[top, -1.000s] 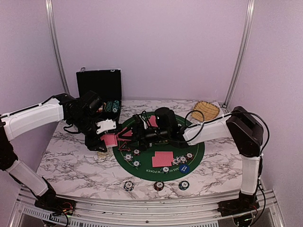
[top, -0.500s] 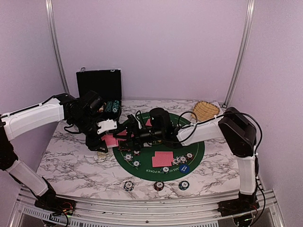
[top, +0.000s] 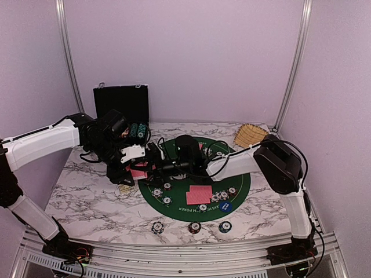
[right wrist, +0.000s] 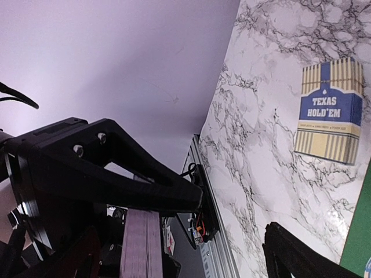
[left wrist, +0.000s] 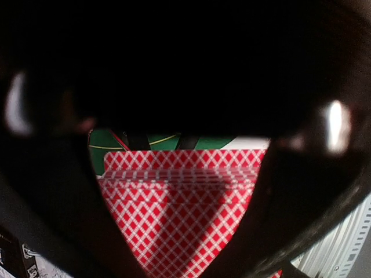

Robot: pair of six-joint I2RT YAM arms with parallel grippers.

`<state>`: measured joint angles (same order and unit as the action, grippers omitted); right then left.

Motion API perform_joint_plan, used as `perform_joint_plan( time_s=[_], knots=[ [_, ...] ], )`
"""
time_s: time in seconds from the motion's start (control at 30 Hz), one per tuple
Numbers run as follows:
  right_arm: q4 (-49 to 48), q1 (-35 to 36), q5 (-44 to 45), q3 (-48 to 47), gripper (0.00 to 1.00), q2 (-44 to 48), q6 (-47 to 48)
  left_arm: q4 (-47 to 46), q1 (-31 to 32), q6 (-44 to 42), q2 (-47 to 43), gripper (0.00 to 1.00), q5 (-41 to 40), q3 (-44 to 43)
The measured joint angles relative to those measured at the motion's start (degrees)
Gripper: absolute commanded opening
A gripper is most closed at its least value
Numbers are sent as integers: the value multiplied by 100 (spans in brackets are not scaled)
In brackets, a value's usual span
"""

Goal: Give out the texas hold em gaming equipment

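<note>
From above, the left gripper (top: pixel 131 167) pinches a deck of red-backed playing cards (top: pixel 138 172) over the left edge of the green mat (top: pixel 239 182), on the left half of the bench (top: pixel 87 202). The right gripper (top: pixel 149 164) lies across the mat with its fingers spread, just beside the deck. More red cards (top: pixel 199 194) lie flat at the mat's centre, with striped chips (top: pixel 167 200) and a blue button (top: pixel 226 206) near them. Three chips (top: pixel 195 227) sit in a row along the bench's near edge. A black case (top: pixel 122 104) stands at the back left corner and a wicker basket (top: pixel 250 135) at the back right.

In the left wrist view, the dark fingers (left wrist: pixel 52 191) press on the deck from both sides.

In the right wrist view, the fingers (right wrist: pixel 116 168) stand wide apart. A striped card box (right wrist: pixel 330 110) lies on the marble.
</note>
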<state>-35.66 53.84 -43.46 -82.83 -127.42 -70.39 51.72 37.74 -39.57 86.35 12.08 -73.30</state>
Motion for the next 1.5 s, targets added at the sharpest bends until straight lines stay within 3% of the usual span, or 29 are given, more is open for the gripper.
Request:
perform_joint_plan(
  time_s=[0.43, 1.5],
  knots=[
    [-223, 63, -122, -474, 92, -448, -295, 2, 35, -2, 24, 7, -2, -4],
    [44, -330, -234, 507, 52, 398, -179, 15, 46, -26, 24, 6, -59, -4]
  ],
)
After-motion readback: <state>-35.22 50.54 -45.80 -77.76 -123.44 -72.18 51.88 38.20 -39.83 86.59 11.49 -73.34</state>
